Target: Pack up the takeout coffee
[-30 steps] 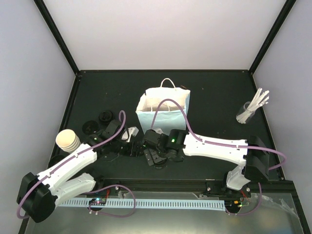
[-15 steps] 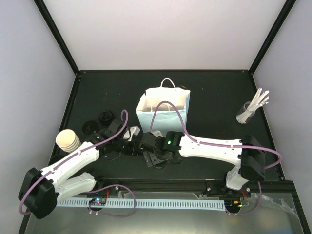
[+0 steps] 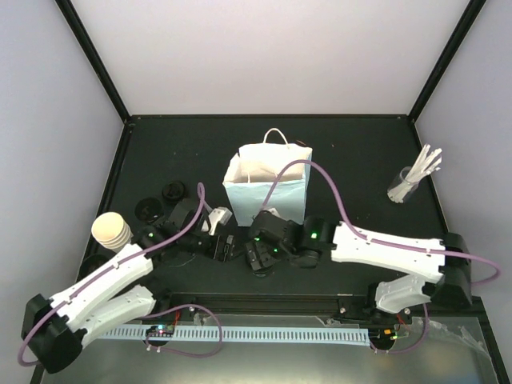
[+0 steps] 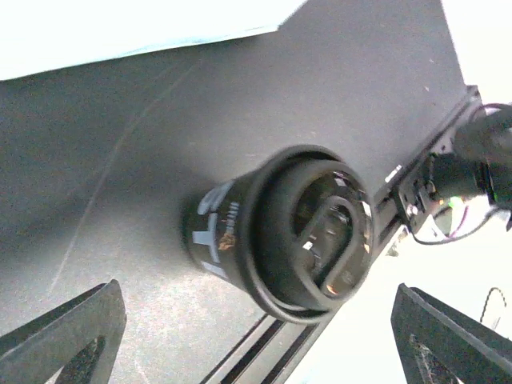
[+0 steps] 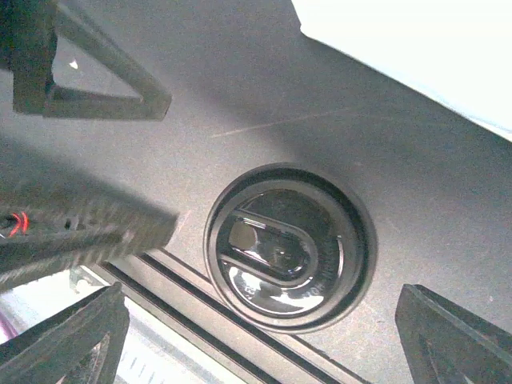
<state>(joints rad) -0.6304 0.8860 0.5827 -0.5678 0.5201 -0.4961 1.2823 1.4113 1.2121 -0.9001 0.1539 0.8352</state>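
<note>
Cup (image 4: 280, 232), upright at 6 o'clock of the bag (image 3: 268, 180), stands framed by the wide-open left gripper (image 3: 222, 245) and right gripper (image 3: 256, 258); best one alone closes squarely under the lid (image 5: 288, 248), keeping it level, while the other backs off.

We overlook the whole table (image 3: 360, 152) from above and behind; both wrist views sit close over one shared lidded cup (image 4: 280, 232).
</note>
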